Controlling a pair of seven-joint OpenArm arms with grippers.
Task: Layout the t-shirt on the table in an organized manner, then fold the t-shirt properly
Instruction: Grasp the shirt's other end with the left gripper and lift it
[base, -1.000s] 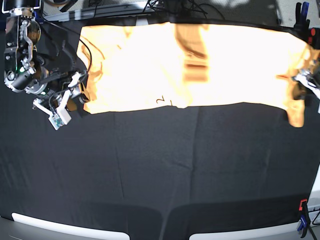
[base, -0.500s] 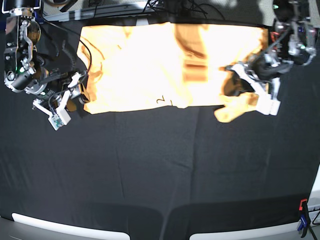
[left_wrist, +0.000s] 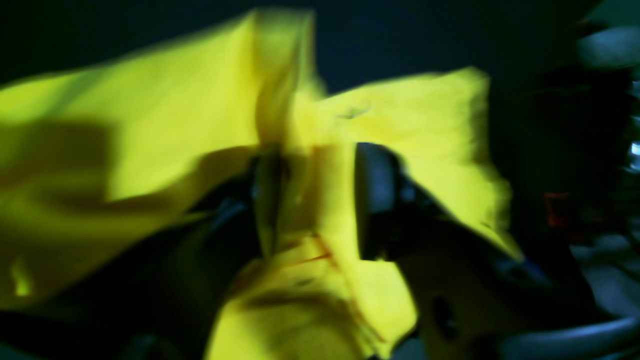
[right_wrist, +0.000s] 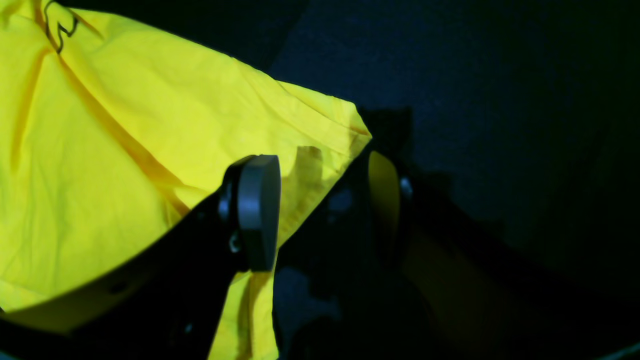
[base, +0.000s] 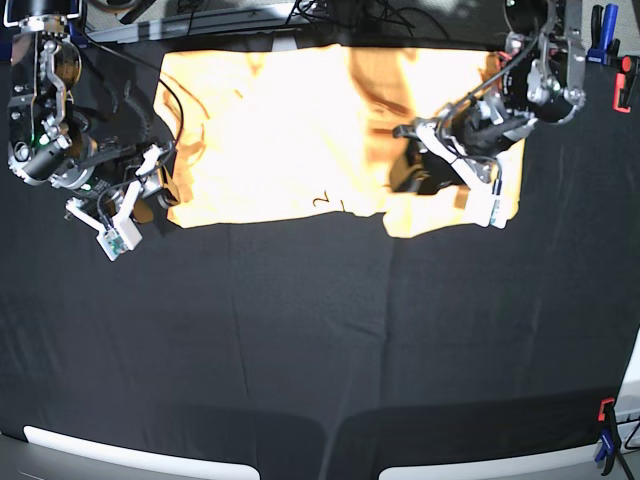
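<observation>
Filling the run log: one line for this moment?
stage: folding | t-shirt: one end folded inward | left tool: cloth between fingers | right tool: open at hem

One overhead view, two wrist close-ups

Base looks down on the tabletop (base: 300, 340); each wrist camera sits close behind its fingers (right_wrist: 257, 210), all sharing the t-shirt (base: 280, 130).

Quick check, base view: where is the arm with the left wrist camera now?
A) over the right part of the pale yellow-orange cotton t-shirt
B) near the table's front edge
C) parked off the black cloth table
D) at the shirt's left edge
A: the left gripper is over the right part of the pale yellow-orange cotton t-shirt, far from the black cloth table's front edge.
</observation>
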